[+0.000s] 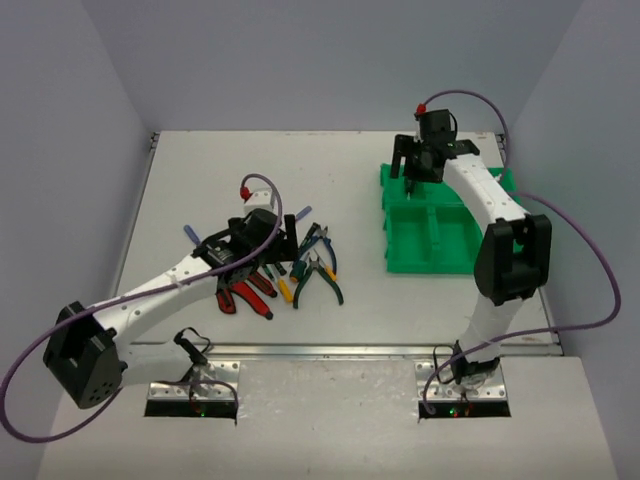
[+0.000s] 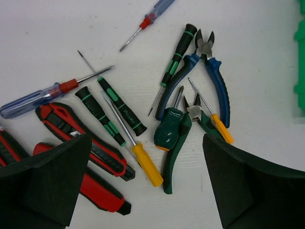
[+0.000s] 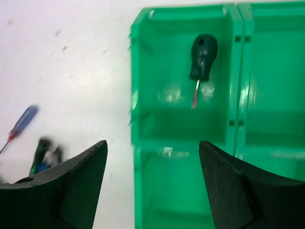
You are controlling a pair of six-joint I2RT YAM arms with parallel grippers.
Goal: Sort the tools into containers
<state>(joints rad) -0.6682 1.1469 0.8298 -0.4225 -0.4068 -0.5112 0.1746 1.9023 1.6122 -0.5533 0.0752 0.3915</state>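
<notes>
The tools [image 1: 300, 262] lie in a loose pile at the table's middle left. In the left wrist view I see a yellow-handled screwdriver [image 2: 147, 164], green pliers [image 2: 174, 143], blue pliers [image 2: 217, 83], red cutters [image 2: 81, 138] and green-and-black screwdrivers [image 2: 121, 107]. My left gripper [image 1: 272, 232] [image 2: 147, 143] hangs open just above the pile, holding nothing. The green container tray [image 1: 440, 258] [image 3: 135, 71] sits at the right. My right gripper [image 1: 418, 166] [image 3: 152, 143] is open over its back left corner. A dark green stubby screwdriver [image 3: 203, 56] lies loose in a compartment there.
A blue clear-handled screwdriver [image 2: 33, 101] lies at the pile's left, and another [image 2: 152, 14] lies apart at the far side. Grey walls enclose the table on three sides. A metal rail [image 1: 350, 350] runs along the near edge. Purple cables loop off both arms.
</notes>
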